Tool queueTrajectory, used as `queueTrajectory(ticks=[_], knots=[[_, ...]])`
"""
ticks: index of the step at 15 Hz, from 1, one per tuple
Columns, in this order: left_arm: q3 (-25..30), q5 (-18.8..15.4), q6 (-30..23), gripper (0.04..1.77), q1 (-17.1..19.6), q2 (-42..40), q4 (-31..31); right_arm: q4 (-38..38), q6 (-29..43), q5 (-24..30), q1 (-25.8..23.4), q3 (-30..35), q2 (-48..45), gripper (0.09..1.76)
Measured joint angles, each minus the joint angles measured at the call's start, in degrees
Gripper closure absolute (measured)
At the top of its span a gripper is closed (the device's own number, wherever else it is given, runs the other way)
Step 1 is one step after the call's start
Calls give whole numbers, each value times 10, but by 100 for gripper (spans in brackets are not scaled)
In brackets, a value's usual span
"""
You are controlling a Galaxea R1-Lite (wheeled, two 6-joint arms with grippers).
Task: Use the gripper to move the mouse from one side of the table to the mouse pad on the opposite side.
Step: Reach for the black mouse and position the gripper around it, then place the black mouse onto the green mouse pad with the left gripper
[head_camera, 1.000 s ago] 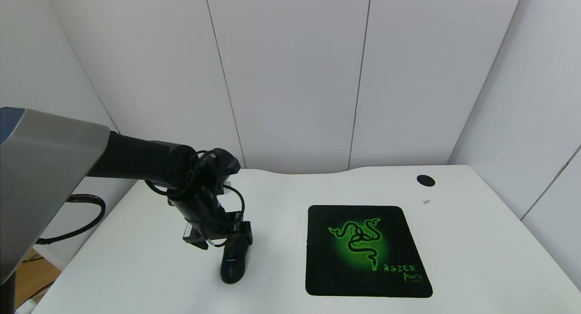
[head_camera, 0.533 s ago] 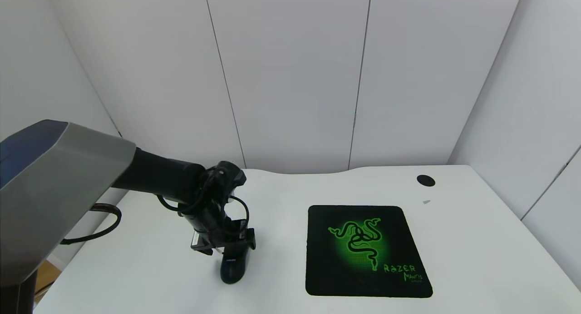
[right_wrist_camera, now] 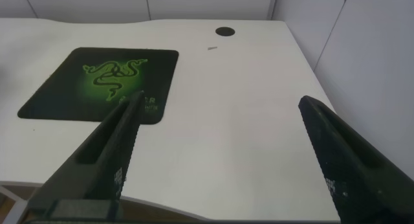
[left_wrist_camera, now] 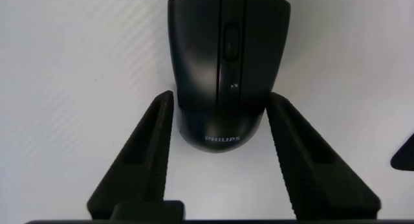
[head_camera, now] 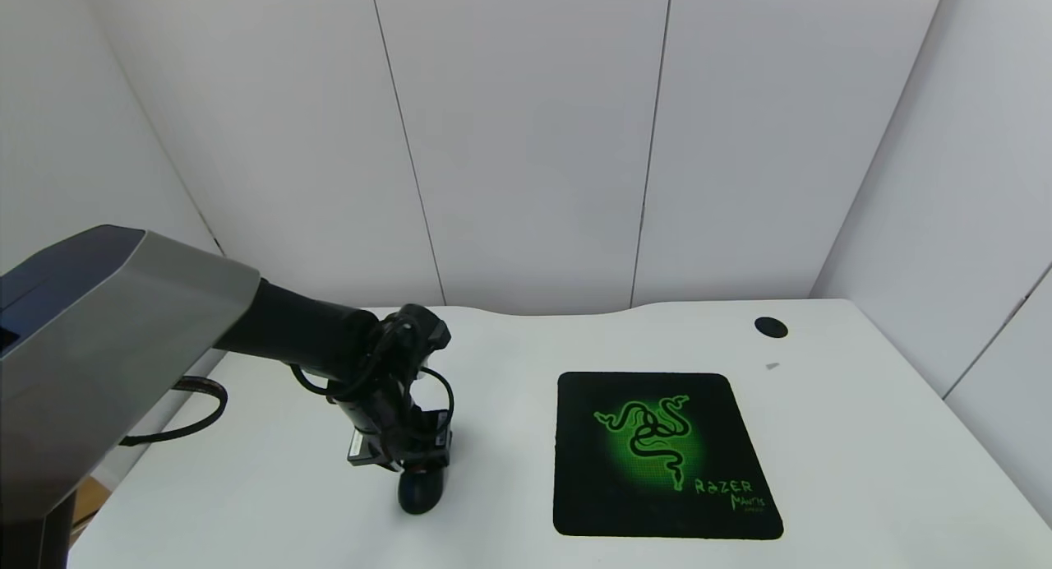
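Reading the small white word on the back of the mouse (left_wrist_camera: 223, 68), we see "PHILIPS". The mouse pad (head_camera: 662, 454) has a glowing green picture of three snakes on it, and green letters that say "RAZER" with a smaller word under them that looks like "MANTIS".

Our bench (head_camera: 509, 404) is white and smooth. Its far edge has a curved dip in the middle. A round black hole (head_camera: 771, 327) sits near the far right corner, and a tiny grey speck (head_camera: 772, 366) lies just in front of the hole. White wall panels stand behind the bench and on both sides of it.

The mouse (head_camera: 421, 492) lies on the left part of the bench. It is apart from the mouse pad, which lies flat to the right of it. Bare white bench shows between the two.

Our left arm reaches out from the left and bends down at the wrist. Its left pincer (left_wrist_camera: 220, 123) is low over the mouse. The two fingers (left_wrist_camera: 152, 146) are spread open, one on each side of the mouse's back end, very close to its sides. We cannot tell if they touch it.

Our right pincer (right_wrist_camera: 220, 153) is held above the near right part of the bench, with its fingers wide apart and nothing between them.
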State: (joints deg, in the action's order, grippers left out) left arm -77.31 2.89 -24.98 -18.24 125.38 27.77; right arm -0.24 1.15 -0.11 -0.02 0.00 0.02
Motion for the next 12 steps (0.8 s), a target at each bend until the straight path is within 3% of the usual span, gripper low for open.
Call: queueTrajectory(ticks=[3, 12], knots=[[3, 6, -1, 91, -3, 2, -11, 0, 0, 0, 0, 0, 0, 14], [3, 9, -1, 93, -4, 0, -12, 0, 0, 0, 0, 0, 0, 14]])
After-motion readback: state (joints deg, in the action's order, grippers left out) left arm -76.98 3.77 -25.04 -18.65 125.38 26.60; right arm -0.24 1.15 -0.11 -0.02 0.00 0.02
